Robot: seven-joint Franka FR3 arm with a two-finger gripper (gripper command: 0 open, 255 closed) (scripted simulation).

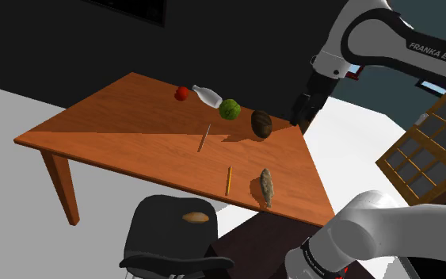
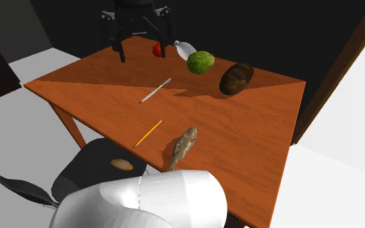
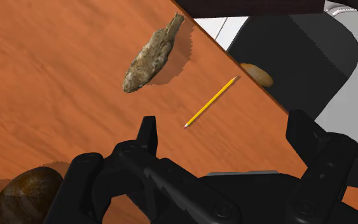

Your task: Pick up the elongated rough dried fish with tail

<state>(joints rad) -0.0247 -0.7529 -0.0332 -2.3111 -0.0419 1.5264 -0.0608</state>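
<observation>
As the eye crosses the shoulder view from its left, the wooden bench (image 1: 110, 127) comes first, with a black chair (image 1: 165, 230) below its near edge and a tan loaf (image 1: 196, 217) on the chair's seat. Near the bench's far edge a small red round thing (image 1: 181, 93) sits just beside a white bottle (image 1: 207, 96). A thin grey stick (image 1: 203, 138) lies toward the middle. After it come a green ball (image 1: 230, 109), a yellow pencil (image 1: 228, 181) close to the near edge, and a dark brown oval lump (image 1: 261, 124). Just right of the pencil lies the dried fish (image 1: 266, 187), rough and brownish, flat on the bench by the near edge and running roughly alongside the pencil. Farthest right, the end effector (image 1: 300, 111) hangs in the air by the bench's far right corner, near the brown lump and well apart from the fish. Its fingers (image 3: 147, 137) stand wide apart in the wrist view, gripping nothing.
</observation>
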